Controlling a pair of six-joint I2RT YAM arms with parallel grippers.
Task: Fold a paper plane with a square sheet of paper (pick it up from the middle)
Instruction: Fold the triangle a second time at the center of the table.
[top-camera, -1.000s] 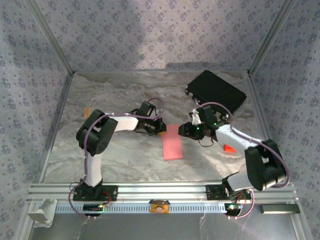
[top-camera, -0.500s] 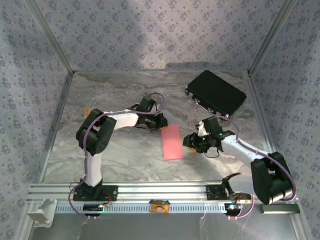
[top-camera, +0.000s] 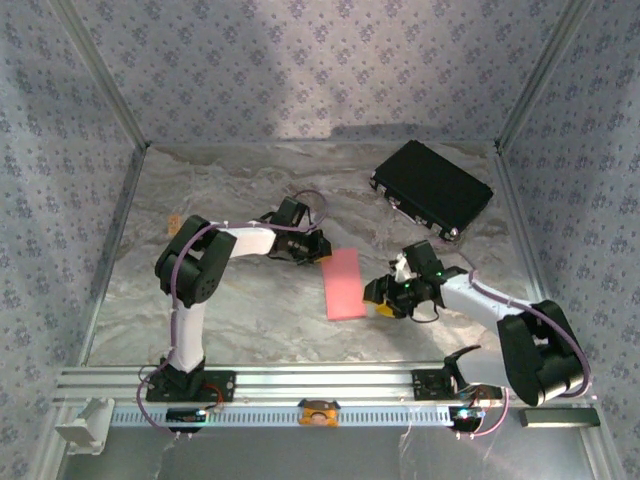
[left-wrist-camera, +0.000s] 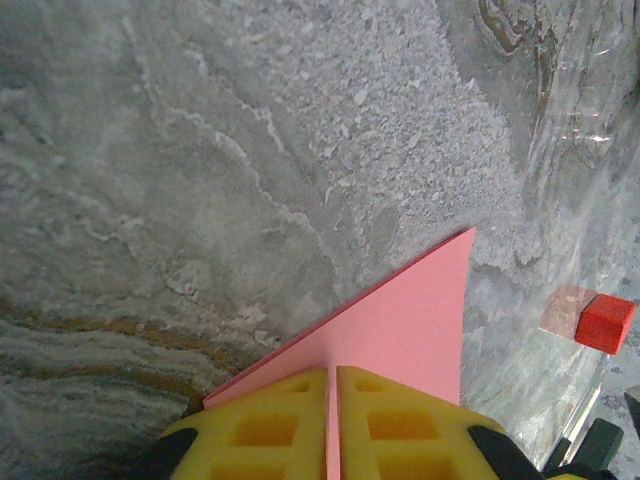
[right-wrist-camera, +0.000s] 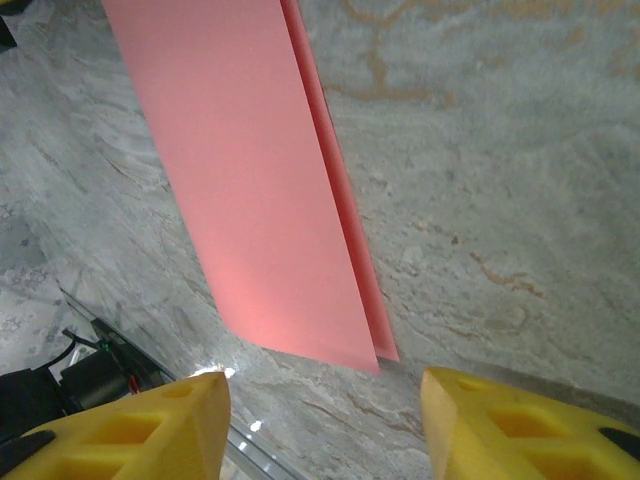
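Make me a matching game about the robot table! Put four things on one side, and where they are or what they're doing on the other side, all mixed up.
Things:
1. left gripper with yellow fingers
2. right gripper with yellow fingers
3. thin salmon-pink folded sheet of paper
4. black rectangular case

Places and states:
A. at the far right of the grey marble table
B. open, holding nothing
C. lying between the two grippers
D. shut on a corner of the paper

Pairs: 1-D, 2-B, 3-C, 4-A.
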